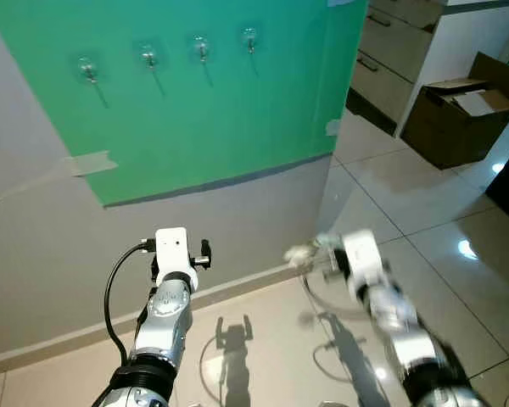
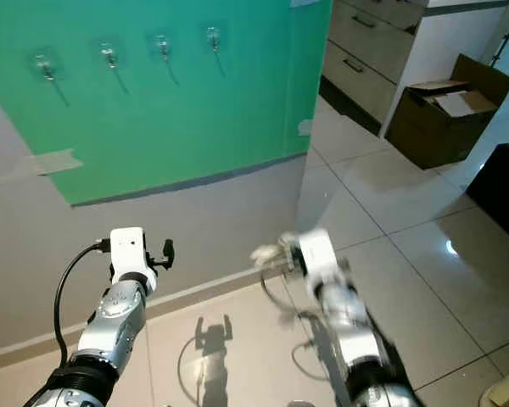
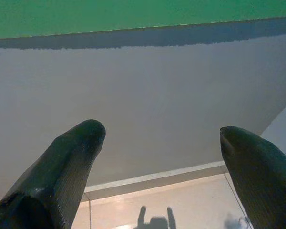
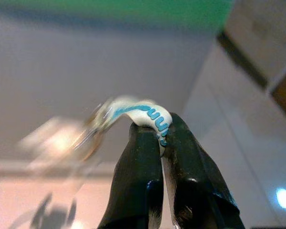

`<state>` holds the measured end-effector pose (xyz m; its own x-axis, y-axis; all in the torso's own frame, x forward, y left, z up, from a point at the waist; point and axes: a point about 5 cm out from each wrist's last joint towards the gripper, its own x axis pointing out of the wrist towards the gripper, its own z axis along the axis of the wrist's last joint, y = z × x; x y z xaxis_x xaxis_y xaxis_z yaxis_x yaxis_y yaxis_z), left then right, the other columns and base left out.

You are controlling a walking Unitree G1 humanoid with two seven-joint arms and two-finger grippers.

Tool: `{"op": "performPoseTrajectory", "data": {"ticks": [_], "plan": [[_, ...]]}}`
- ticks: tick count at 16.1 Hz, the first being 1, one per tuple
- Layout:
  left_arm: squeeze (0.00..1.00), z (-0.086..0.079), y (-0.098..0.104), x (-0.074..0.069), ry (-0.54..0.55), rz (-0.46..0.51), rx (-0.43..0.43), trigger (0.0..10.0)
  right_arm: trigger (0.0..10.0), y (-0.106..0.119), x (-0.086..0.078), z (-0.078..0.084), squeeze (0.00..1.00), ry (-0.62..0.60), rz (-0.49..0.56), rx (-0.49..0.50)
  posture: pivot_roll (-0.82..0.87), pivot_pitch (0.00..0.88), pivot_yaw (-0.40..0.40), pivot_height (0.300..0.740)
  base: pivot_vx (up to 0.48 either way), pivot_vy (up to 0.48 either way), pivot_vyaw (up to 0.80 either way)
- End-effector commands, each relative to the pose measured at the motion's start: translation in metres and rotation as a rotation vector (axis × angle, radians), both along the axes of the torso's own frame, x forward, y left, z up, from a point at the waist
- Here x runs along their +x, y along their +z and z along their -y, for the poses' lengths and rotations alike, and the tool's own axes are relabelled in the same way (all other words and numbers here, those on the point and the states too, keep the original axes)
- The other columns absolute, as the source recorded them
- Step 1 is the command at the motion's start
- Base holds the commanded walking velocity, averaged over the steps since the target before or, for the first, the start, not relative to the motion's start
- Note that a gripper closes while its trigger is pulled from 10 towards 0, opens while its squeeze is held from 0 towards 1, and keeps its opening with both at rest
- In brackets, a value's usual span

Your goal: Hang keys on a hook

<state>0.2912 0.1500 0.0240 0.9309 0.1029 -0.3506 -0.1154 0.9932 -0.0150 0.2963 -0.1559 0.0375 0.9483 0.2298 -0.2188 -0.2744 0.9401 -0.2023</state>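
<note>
Four clear hooks stand in a row on the green panel (image 1: 237, 110) fixed to the grey wall: the first hook (image 1: 87, 68) at the robot's left, the second hook (image 1: 149, 57), the third hook (image 1: 201, 47), and the fourth hook (image 1: 250, 38) nearest the panel's right edge; all four are bare. Two pieces of tape show at the panel's edge, one strip of tape (image 1: 92, 163) at its lower left corner and a smaller tape piece (image 1: 332, 127) on its right side. The right gripper (image 4: 161, 138) has its two black fingers pressed together on a white strap with blue lettering (image 4: 145, 113), and from that strap the keys (image 4: 66, 140) hang out to one side, blurred, with a metal ring just visible where strap and keys meet. In the head views the same bundle shows as a pale blur at the tip of the right arm (image 1: 382, 297), low before the grey wall and well below the row of hooks. The left gripper (image 3: 159, 157) is held up beside it, its two fingers (image 3: 71, 162) spread wide apart with nothing between them, pointing at the grey wall above the skirting. On the tiled floor (image 1: 441, 229) to the right stands one open cardboard box (image 1: 458, 114), next to a white drawer unit (image 1: 399, 47).
</note>
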Motion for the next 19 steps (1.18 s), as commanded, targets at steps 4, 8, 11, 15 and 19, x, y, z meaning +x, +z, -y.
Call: {"op": "performPoseTrajectory", "data": {"ticks": [4,8,11,15,19], "plan": [[0.00,0.002,0.004,0.001,-0.013,0.025,0.002,10.0,0.0,0.055,0.025,-0.016,0.00,0.115,0.155,0.049,-0.15,0.000,0.039,0.740,0.000,0.000,0.00],[0.00,0.005,0.004,0.000,-0.010,0.029,0.004,10.0,0.0,0.087,0.047,-0.024,0.00,0.188,0.218,0.024,-0.15,0.000,0.028,0.740,0.000,0.000,0.00],[0.00,0.006,0.005,0.001,-0.001,0.041,-0.027,10.0,0.0,0.084,0.055,-0.026,0.00,0.179,0.190,-0.001,-0.14,0.000,0.021,0.740,0.289,0.000,0.00],[0.00,0.005,0.005,0.000,0.010,0.044,-0.018,10.0,0.0,0.078,0.054,-0.031,0.00,0.184,0.169,0.014,-0.13,0.000,0.017,0.740,0.409,0.251,0.00],[0.00,0.005,0.005,0.001,0.004,0.044,-0.021,10.0,0.0,0.074,0.054,-0.032,0.00,0.188,0.161,0.014,-0.14,0.000,0.019,0.740,0.401,0.261,0.00]]}}
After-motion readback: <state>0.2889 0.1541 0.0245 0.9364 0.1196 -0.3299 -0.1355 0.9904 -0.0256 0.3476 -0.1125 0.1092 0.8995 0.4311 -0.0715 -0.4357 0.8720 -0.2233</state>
